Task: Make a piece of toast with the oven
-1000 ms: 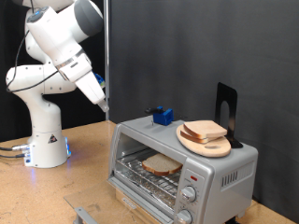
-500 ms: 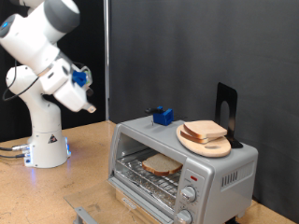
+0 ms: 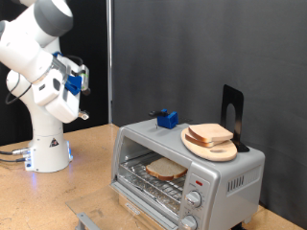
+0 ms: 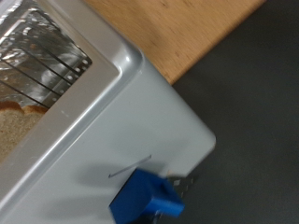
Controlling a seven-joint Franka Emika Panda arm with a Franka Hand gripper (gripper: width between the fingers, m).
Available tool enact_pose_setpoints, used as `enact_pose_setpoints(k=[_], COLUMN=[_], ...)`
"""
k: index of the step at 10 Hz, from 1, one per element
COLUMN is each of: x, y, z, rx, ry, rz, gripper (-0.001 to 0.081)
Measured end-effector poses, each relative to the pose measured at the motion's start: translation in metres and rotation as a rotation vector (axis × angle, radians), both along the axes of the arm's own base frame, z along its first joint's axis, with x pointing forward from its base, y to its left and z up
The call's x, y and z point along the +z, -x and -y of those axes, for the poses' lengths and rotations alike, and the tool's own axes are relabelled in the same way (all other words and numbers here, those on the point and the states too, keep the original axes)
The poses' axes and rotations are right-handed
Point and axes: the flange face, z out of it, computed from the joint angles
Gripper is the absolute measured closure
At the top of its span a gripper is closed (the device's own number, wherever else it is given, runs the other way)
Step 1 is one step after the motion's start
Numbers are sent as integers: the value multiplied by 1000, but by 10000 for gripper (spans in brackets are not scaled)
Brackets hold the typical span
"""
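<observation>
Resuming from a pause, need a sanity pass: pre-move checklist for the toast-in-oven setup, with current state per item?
1. Pale bread slice with tan crust on the wire rack inside the boxy silver toaster oven: ok.
2. Oven door shut: not ok, it hangs open.
3. Gripper clear of the oven, raised at the exterior view's left: ok.
4. Gripper empty: ok.
5. Second bread slice resting on the round wooden board atop the oven: ok.
6. Small blue block on the oven top: ok.

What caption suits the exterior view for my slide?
Toast sits inside the open oven; the gripper hangs apart at left.
</observation>
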Motion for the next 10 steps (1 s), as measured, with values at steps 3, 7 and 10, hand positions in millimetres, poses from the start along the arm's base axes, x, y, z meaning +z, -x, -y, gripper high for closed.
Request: enact_pose_setpoints(k=[3, 7, 10], x=[-20, -57, -65], y=[-10, -19, -24], z=[48, 95, 98], rx=[-224, -324, -295], ry=[-47, -6, -38], rz=[-82, -124, -178], gripper=[-2, -2, -2])
